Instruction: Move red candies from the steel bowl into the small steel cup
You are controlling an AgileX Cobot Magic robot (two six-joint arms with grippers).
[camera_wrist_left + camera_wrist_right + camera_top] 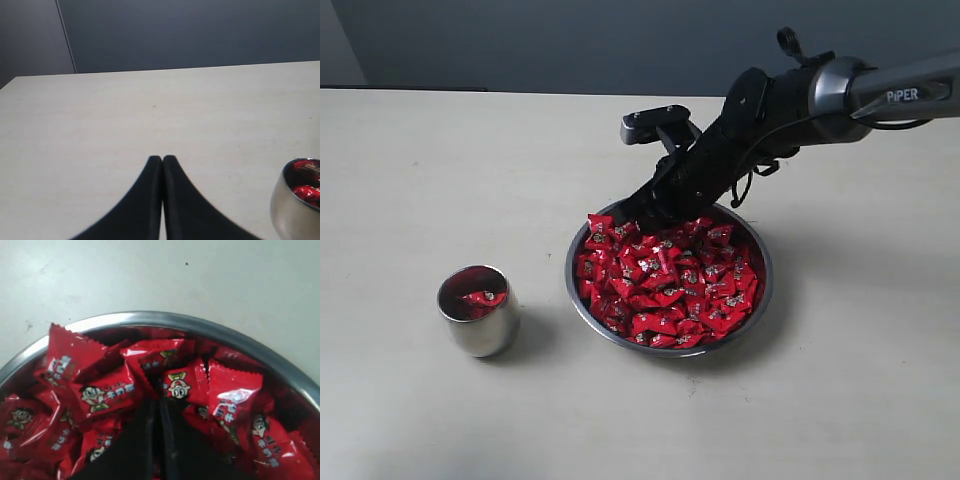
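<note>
The steel bowl (pixel 767 278) sits mid-table, heaped with red candies (pixel 665 285). My right gripper (pixel 645 215) reaches down into the bowl's far side. In the right wrist view its jaws (pixel 159 399) are shut among the candies (pixel 105 390), tips pinched at the edge of one candy (pixel 178 385) with a face print. The bowl rim (pixel 150 317) curves beyond. The small steel cup (pixel 477 310) stands upright to the bowl's left with a red candy (pixel 480 297) inside. My left gripper (pixel 162 158) is shut and empty over bare table, the cup (pixel 297 205) off to its side.
The table is pale beige with a dark wall behind it. The right arm (pixel 820 95) slants in from the upper right over the bowl's far rim. Open tabletop lies between the cup and the bowl.
</note>
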